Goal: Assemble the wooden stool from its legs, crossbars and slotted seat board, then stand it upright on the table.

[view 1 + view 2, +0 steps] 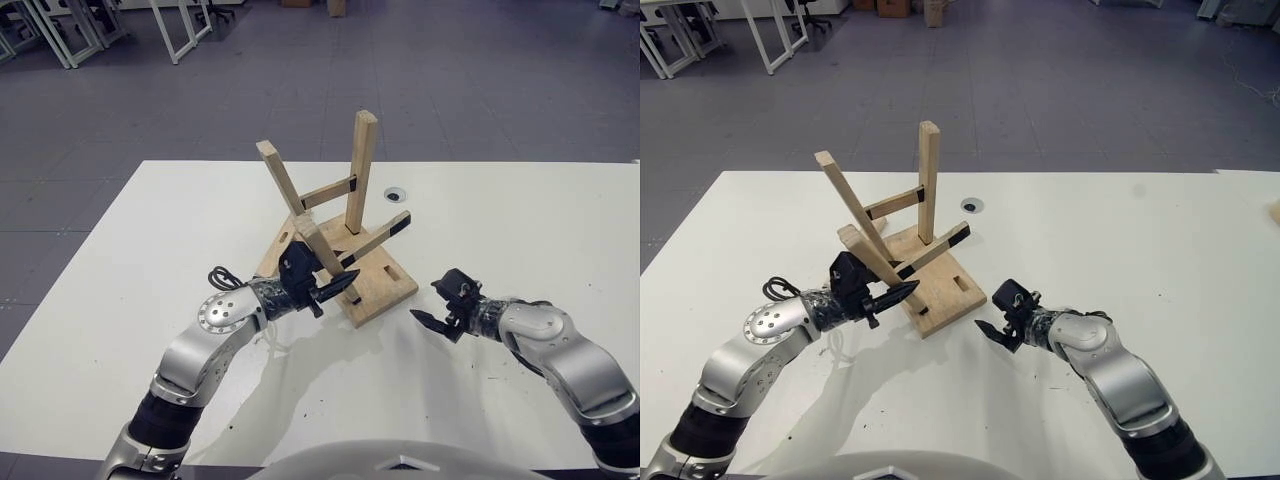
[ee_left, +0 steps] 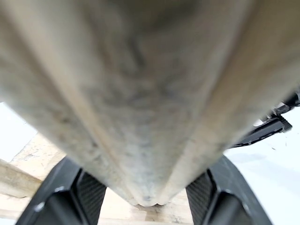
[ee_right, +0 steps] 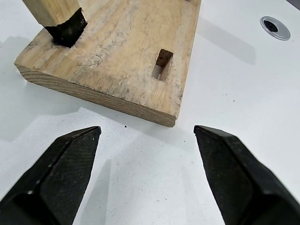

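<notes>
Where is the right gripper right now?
In the head views, the right gripper sits low over the white table on the robot's right, fingers open, just short of the near right corner of the seat board.

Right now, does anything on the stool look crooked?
Yes. The seat board lies flat on the table with legs pointing up. The leaning leg, held by the left gripper, tilts far over, while the straight leg stands upright. One slot is empty.
</notes>
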Robot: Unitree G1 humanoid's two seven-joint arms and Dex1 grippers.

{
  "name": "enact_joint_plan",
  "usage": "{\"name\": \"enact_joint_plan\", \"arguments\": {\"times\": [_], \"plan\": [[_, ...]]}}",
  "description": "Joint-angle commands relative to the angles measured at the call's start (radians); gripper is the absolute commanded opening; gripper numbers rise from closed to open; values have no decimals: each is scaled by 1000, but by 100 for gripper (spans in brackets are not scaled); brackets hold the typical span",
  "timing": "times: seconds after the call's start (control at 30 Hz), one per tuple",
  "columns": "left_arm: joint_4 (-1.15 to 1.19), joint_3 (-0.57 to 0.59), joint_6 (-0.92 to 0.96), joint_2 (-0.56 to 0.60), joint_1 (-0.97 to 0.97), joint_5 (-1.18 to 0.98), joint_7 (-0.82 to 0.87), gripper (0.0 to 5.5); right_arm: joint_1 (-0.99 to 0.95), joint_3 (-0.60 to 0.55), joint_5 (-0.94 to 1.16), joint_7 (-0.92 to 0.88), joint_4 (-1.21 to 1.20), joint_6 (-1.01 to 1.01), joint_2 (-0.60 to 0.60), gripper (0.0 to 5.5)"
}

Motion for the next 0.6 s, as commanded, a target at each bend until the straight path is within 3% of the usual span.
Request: {"name": "enact_joint_plan", "arguments": {"times": [0.03, 0.17, 0.3, 0.4, 0.6], "plan": [[108, -164, 320, 260, 104, 50, -175, 205, -14, -26, 5, -5, -15, 27, 0, 368], [160, -248, 239, 400, 14, 131, -357, 205, -13, -29, 5, -13, -12, 25, 4, 368], [284, -185, -84, 345, -3, 160, -406, 205, -19, -54, 6, -7, 6, 16, -13, 368], [358, -200, -245, 331, 30, 203, -430, 205, -27, -66, 4, 7, 22, 8, -26, 368], [386, -316, -337, 426, 33, 324, -538, 205, -40, -87, 8, 16, 31, 14, -34, 368]]}}
